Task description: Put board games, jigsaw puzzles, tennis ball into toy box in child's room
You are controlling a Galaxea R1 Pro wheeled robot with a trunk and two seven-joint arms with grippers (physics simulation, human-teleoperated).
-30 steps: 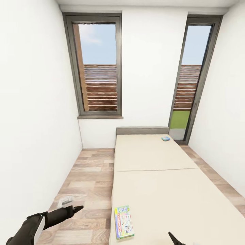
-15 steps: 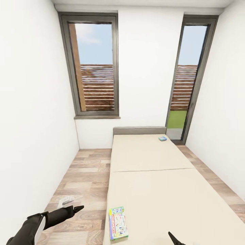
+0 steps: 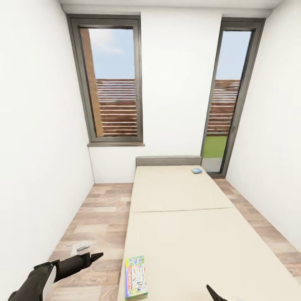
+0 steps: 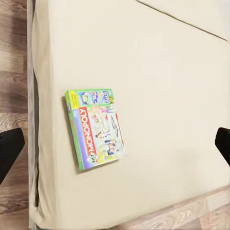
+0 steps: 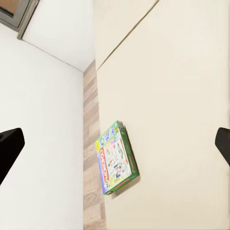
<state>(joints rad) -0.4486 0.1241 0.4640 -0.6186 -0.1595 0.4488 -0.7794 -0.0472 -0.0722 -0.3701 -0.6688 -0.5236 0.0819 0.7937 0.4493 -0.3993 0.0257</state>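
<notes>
Monopoly box (image 3: 136,276) lies flat at the bed's (image 3: 188,234) near corner, just beyond the left end effector (image 3: 98,254) and left of the right end effector (image 3: 210,290). Both end effectors are spread wide, holding nothing. Blue box (image 3: 196,170) sits well beyond them, by the headboard (image 3: 168,161).

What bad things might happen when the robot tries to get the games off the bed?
The green Monopoly box lies close to the bed's left edge, so a clumsy nudge might push it onto the wood floor. The small blue game sits far off near the headboard, probably too far to reach from here.
</notes>
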